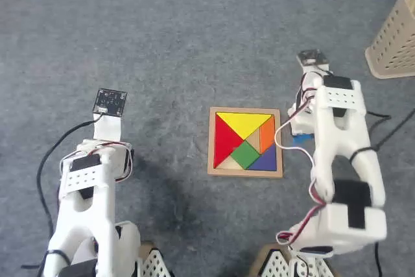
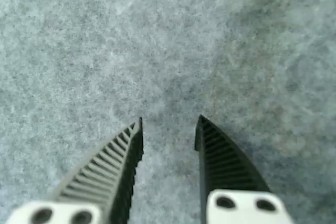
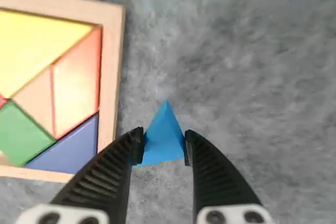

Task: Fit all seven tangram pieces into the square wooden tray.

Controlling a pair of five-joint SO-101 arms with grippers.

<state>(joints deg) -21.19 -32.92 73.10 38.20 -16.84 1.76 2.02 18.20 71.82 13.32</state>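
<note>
Presently: grey surface [image 1: 162, 50]. Square wooden tray [image 1: 245, 109], holding yellow triangle [image 1: 243, 123], red triangle [image 1: 225, 141], green square [image 1: 246, 154]. Left gripper [image 2: 170, 120], well apart from tray, fingers spread over surface. Right gripper [image 3: 163, 131], just beside tray, pinching light-blue triangle [image 3: 165, 141].

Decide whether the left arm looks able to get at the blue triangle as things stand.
Probably not. The right gripper is shut on the blue triangle, just off one side of the wooden tray, while the left gripper hangs open over carpet across the tray from it.
</note>
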